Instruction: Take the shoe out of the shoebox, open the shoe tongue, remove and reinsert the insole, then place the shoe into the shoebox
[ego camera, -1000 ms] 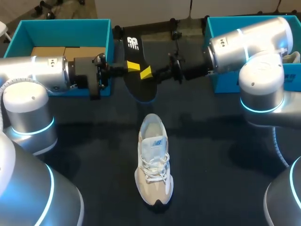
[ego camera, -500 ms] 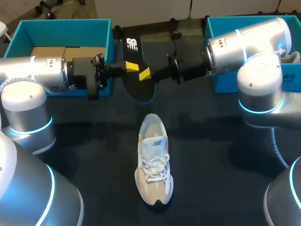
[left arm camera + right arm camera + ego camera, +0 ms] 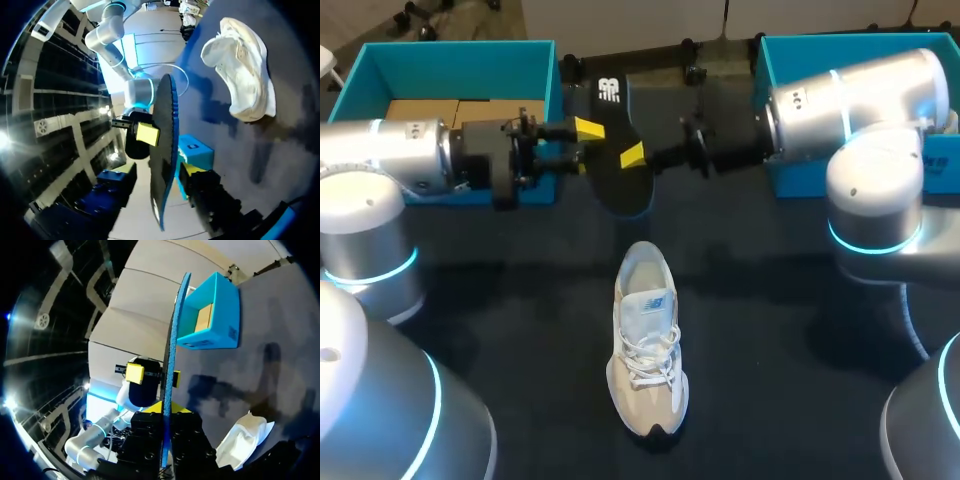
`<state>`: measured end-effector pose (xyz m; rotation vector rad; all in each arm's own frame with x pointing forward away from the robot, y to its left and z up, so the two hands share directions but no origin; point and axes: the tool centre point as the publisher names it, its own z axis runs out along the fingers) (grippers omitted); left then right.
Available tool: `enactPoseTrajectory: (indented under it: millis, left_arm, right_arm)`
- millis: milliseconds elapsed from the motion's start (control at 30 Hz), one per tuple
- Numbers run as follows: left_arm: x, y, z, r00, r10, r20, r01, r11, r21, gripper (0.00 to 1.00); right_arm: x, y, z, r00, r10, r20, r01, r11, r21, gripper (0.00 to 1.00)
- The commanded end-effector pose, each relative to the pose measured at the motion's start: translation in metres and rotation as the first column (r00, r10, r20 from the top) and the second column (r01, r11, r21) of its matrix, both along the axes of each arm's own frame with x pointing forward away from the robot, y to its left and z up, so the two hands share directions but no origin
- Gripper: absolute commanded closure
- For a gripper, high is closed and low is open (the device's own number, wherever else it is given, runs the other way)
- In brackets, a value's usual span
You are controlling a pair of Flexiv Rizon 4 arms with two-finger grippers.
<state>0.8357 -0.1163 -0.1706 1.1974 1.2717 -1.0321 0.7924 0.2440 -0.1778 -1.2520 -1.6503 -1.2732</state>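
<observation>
Right gripper point(image 3: 632, 157) is clamped on the insole point(image 3: 620, 185), holding it off the table point(image 3: 770, 330) at 12 o'clock from the sneaker point(image 3: 648, 340). One yellow tip is pressed on the top face, the other is under it. Left gripper point(image 3: 592, 132) straddles the insole's 9 o'clock edge with its fingers spread. From the right wrist, one tip stands clear of the insole, so no grip there.

Insole: black top face with a white logo at the 12 o'clock end, blue textured underside, edge-on to both wrists.

Sneaker: upright on its sole mid-table, well clear of both grippers. Toe at 6 o'clock, heel at 12. White mesh, beige toe panel, white laces, pale blue tongue.

Teal shoebox point(image 3: 460, 45) with cardboard inside sits at 10 o'clock from the sneaker. A second teal box point(image 3: 790, 40) is at 2 o'clock, behind my right arm.
</observation>
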Motion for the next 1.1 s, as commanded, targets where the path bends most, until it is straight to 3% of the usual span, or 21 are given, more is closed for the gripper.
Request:
enactPoseTrajectory:
  millis: [33,100,133,500,567,633,700,900,967,1033,1100]
  left_arm:
    - [-0.015,0.027,0.008,0.995,0.034,-0.091,-0.024,0.994,0.109,0.00]
    - [-0.016,0.038,0.001,0.990,0.062,-0.127,-0.027,0.967,0.254,0.00]
    - [-0.015,0.044,-0.005,0.994,0.078,-0.076,-0.048,0.940,0.337,0.00]
    - [-0.015,0.044,-0.005,0.994,0.078,-0.076,-0.048,0.940,0.337,0.00]
    - [-0.022,0.043,-0.018,0.977,0.061,-0.206,0.026,0.918,0.396,0.00]
    - [-0.021,0.045,-0.030,0.949,0.129,-0.288,0.023,0.883,0.468,0.00]
    - [-0.021,0.050,-0.037,0.930,0.180,-0.322,0.016,0.852,0.524,0.00]
    - [-0.019,0.069,-0.042,0.840,0.278,-0.466,0.065,0.801,0.595,0.00]
    - [-0.019,0.075,-0.041,0.720,0.373,-0.585,0.120,0.764,0.634,0.00]
    - [-0.024,0.078,-0.042,0.711,0.416,-0.567,0.125,0.719,0.684,0.00]
    - [-0.024,0.078,-0.042,0.711,0.416,-0.567,0.125,0.719,0.684,0.00]
  right_arm:
    - [-0.011,-0.016,-0.009,0.999,-0.036,0.041,0.034,0.999,0.037,1.00]
    - [-0.013,-0.020,-0.010,0.992,-0.032,0.121,0.029,0.999,0.028,1.00]
    - [-0.013,-0.020,-0.010,0.992,-0.032,0.121,0.029,0.999,0.028,1.00]
    - [-0.013,-0.020,-0.010,0.992,-0.032,0.121,0.029,0.999,0.028,1.00]
    - [-0.013,-0.014,-0.008,0.989,-0.003,0.150,0.001,1.000,0.016,1.00]
    - [-0.015,-0.010,-0.009,0.983,0.030,0.181,-0.035,0.999,0.020,1.00]
    - [-0.019,-0.013,-0.012,0.970,0.065,0.236,-0.085,0.993,0.078,1.00]
    - [-0.019,-0.018,-0.019,0.951,0.095,0.293,-0.125,0.988,0.086,1.00]
    - [-0.018,-0.021,-0.021,0.930,0.110,0.351,-0.163,0.979,0.126,1.00]
    - [-0.018,-0.023,-0.023,0.923,0.100,0.371,-0.159,0.978,0.132,1.00]
    - [-0.018,-0.023,-0.023,0.923,0.100,0.371,-0.159,0.978,0.132,1.00]
